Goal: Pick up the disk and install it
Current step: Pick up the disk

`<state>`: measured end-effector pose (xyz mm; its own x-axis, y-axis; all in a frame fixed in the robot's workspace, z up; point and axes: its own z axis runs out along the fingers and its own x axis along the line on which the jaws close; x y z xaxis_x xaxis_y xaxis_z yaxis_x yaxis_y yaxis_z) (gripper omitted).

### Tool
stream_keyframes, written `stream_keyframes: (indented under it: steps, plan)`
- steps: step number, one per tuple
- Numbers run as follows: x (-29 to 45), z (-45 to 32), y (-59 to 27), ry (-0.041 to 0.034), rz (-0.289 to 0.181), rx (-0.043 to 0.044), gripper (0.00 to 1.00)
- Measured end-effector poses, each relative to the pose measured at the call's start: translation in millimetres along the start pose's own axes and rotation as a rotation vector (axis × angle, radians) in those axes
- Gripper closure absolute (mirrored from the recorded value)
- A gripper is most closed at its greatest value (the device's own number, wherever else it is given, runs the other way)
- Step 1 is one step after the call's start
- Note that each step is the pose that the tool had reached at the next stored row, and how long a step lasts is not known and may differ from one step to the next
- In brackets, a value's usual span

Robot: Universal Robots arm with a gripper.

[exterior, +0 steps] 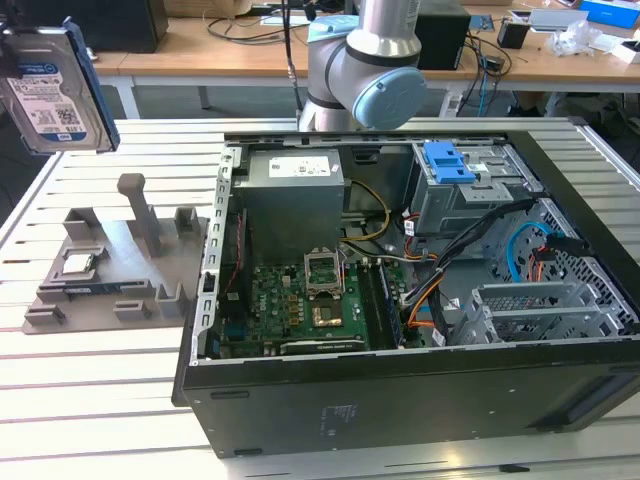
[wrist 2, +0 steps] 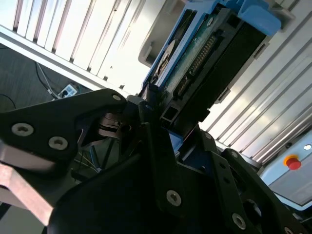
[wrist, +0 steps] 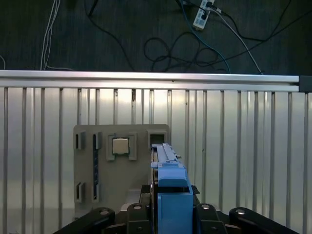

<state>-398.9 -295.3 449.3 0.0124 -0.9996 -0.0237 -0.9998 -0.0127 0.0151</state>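
My gripper (wrist 2: pixel 163 114) grips the disk (exterior: pixel 50 90) high above the grey fixture (exterior: pixel 110 270) at the exterior view's left, well apart from the open computer case (exterior: pixel 400 390), so I judge a firm, level hold matters most.

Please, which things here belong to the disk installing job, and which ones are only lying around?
Belong to the job:
- the disk, held in the shut claw
- the open computer case
- its drive cage with the blue bracket

Just lying about:
- the grey holder tray
- the CPU chip on it
- the power strip on the floor
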Motion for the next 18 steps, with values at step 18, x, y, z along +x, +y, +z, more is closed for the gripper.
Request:
stream_keyframes:
  steps: [18]
  plan:
    - [-1.0,-43.0,0.6,0.0,0.0,-0.0001,0.63]
